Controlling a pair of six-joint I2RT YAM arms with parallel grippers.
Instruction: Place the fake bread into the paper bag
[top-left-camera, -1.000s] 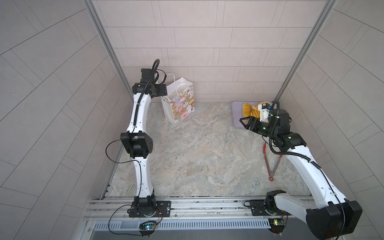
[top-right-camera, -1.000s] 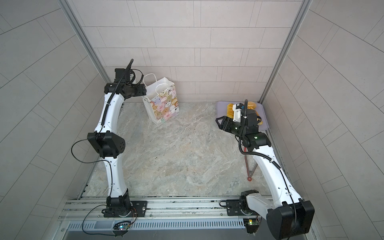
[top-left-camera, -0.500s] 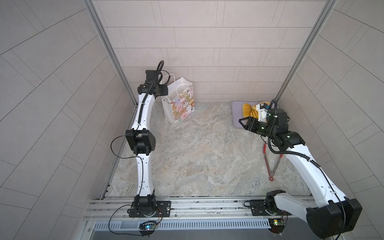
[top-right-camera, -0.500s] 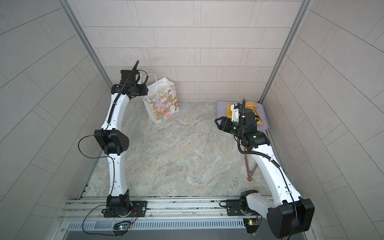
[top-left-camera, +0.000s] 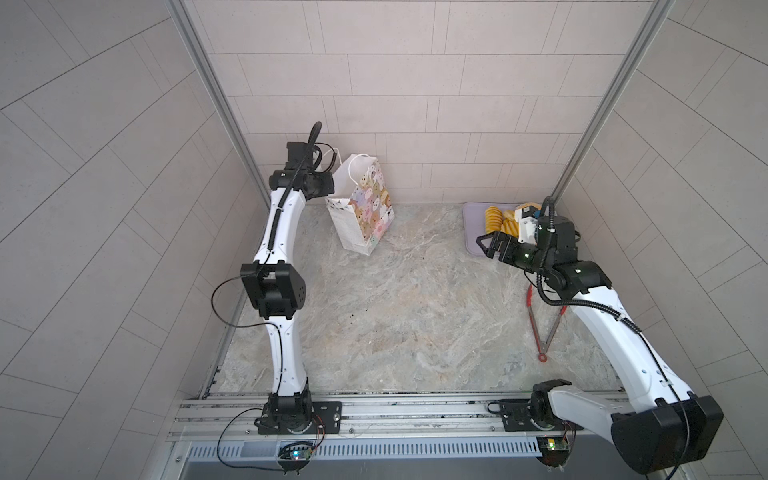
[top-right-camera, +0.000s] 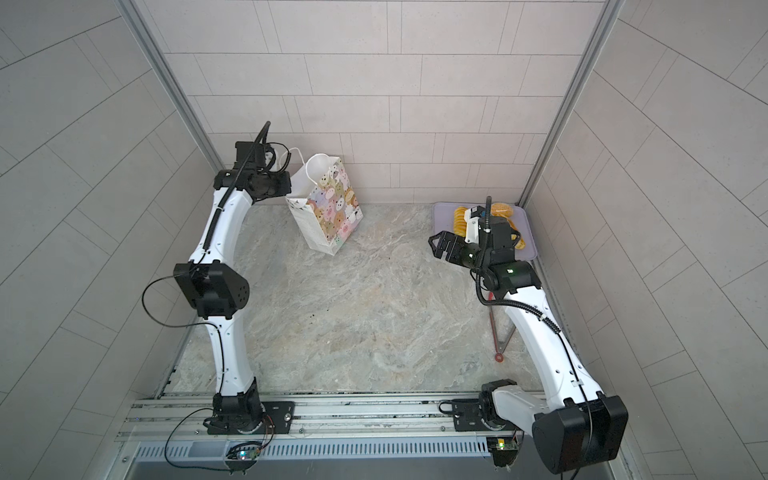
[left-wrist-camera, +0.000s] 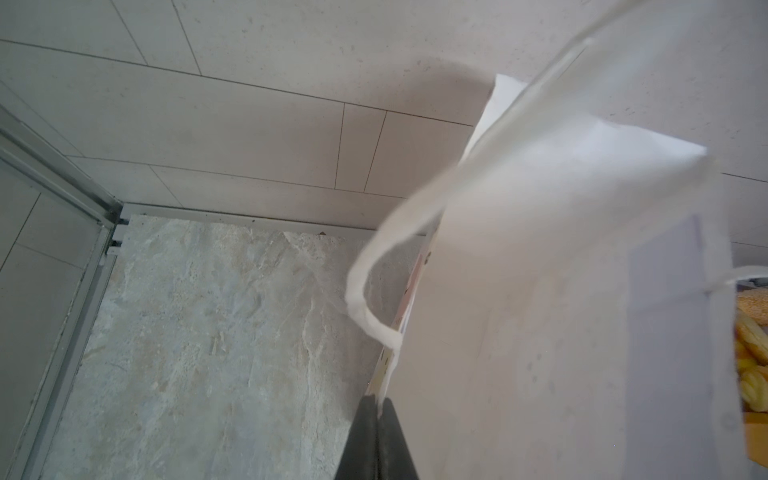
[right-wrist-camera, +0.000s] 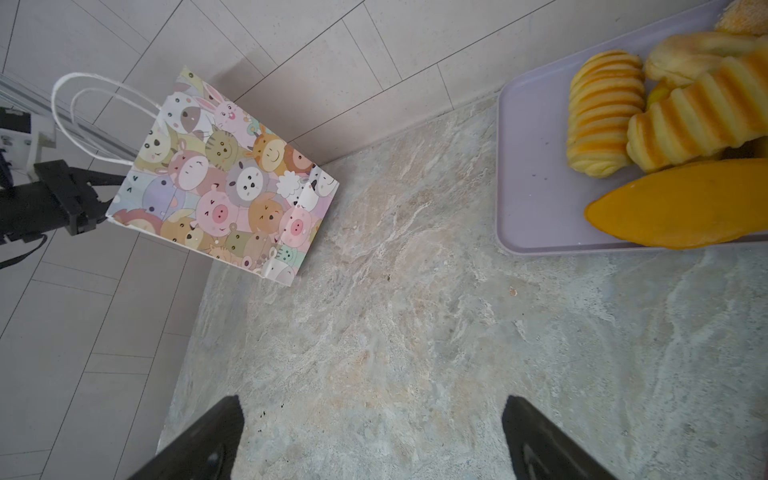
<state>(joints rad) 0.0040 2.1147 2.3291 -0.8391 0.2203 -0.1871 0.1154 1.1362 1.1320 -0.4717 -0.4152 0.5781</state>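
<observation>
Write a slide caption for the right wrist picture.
Open right hand hovers above the table; the left hand pinches the paper bag, fake bread lies on the lilac tray.

Bare middle, crowded far corners
The bench (top-left-camera: 395, 311) lies open mid-frame. The paper bag (top-left-camera: 368, 208) blocks the upper left, the tray (top-left-camera: 473, 232) of fake bread (top-left-camera: 493, 218) the upper right, and tongs (top-left-camera: 533, 316) the right edge.

Lab robot cell: tiled walls (top-left-camera: 415, 83), alu rail (top-left-camera: 415, 409).
</observation>
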